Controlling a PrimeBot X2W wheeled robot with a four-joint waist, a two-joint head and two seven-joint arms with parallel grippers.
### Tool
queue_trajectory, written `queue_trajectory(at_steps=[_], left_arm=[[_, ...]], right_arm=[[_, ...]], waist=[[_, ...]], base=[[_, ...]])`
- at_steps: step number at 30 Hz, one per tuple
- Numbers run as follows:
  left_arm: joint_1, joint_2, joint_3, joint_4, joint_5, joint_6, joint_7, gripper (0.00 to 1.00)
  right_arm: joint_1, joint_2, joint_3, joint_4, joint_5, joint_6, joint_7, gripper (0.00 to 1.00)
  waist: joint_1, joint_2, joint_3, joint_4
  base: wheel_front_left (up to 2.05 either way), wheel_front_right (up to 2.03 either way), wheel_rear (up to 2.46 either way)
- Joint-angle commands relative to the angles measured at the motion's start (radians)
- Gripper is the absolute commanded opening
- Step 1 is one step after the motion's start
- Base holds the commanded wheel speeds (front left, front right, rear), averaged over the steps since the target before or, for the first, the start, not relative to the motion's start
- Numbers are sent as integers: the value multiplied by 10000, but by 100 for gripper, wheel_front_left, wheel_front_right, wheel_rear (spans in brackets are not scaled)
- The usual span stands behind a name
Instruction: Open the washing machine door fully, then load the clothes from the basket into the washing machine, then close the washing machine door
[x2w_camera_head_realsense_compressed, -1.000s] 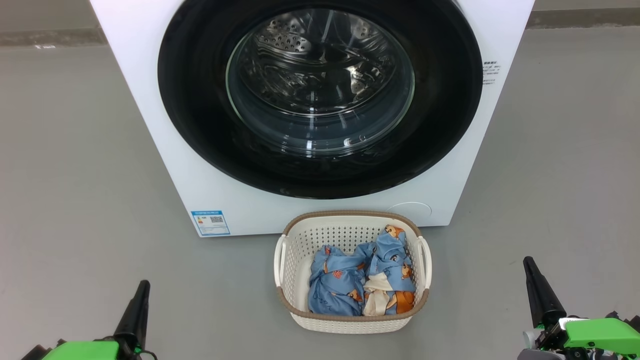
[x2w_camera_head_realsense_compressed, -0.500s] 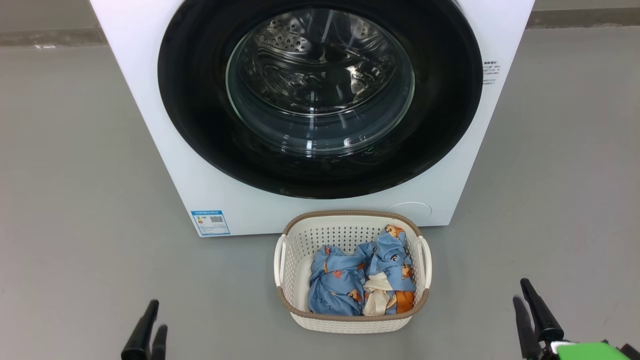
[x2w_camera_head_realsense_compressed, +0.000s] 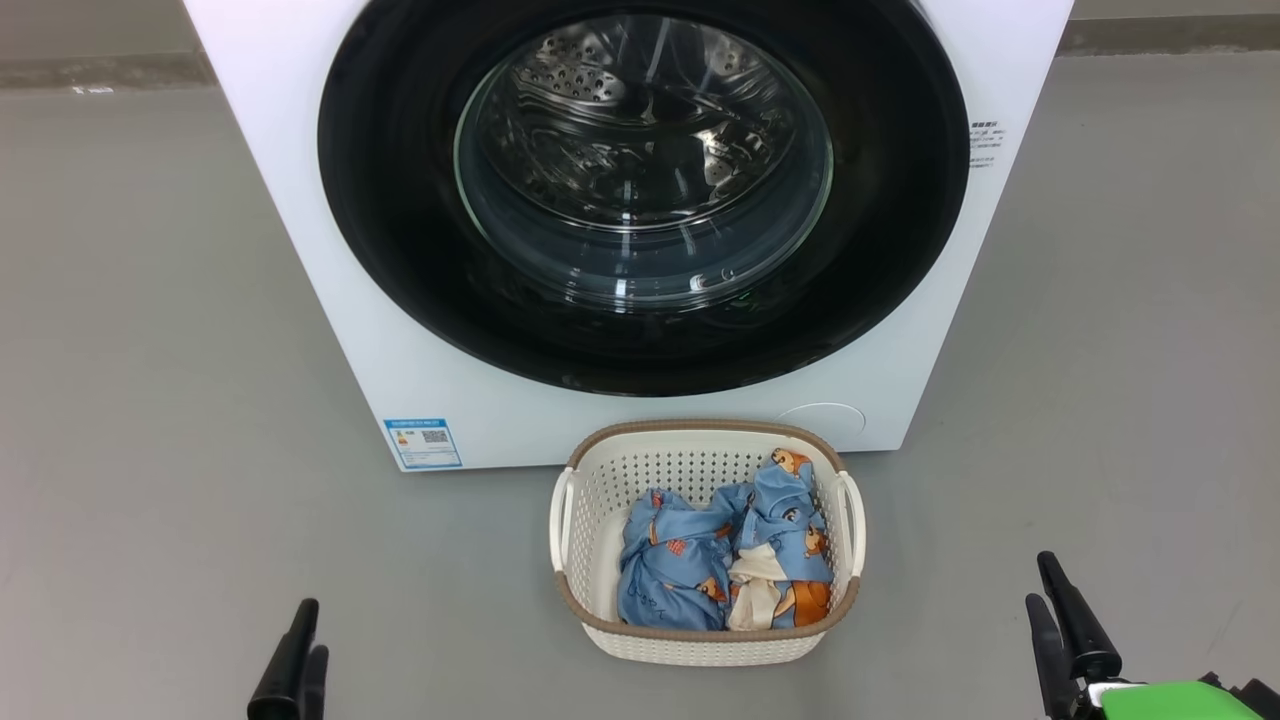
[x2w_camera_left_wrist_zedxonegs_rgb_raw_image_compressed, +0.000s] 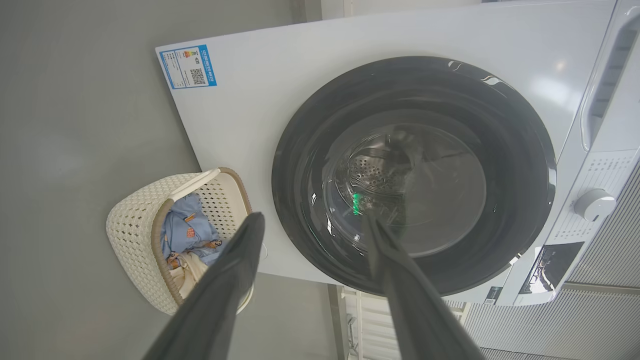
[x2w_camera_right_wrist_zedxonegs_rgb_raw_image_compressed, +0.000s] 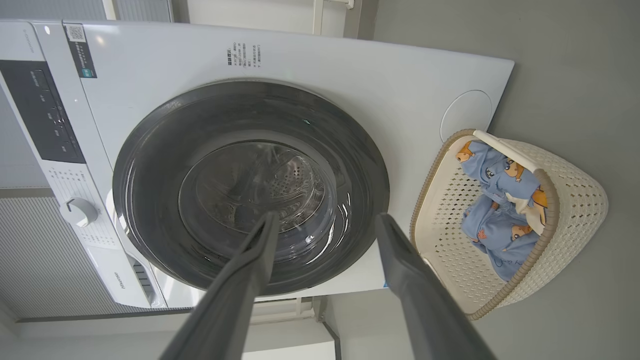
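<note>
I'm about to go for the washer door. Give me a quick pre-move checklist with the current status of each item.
1. Left gripper open and empty: ok.
2. Right gripper open and empty: ok.
3. Washing machine door open for loading: not ok, it sits shut on the washing machine.
4. Clothes all inside the basket: ok.
5. Basket out of the door's swing: cannot tell; it stands on the floor close in front, below the door.
6. Grip spot on the door: cannot tell from these views.
</note>
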Motion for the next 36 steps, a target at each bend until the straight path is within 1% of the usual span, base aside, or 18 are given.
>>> queue_trajectory(at_steps=[1,15,16,36], left_arm=[[-287,189,29,-351,305,-14,-117,100],[-252,279,-128,-570,2329,-18,-530,100],[-252,279,-128,-570,2329,-18,-530,100],[-169,314,-297,-815,5010,-23,-1118,100]], right_arm=[[-180,-125,82,-296,-295,2,-120,100],[-199,-294,452,-309,-2151,4,-530,100],[-199,-294,452,-309,-2151,4,-530,100],[-140,-523,772,-275,-4868,7,-1115,100]], waist=[[-1,0,3,3],[-1,0,9,41],[-1,0,9,41],[-1,0,-4,106]], base=[[0,0,0],[0,0,0],[0,0,0],[0,0,0]])
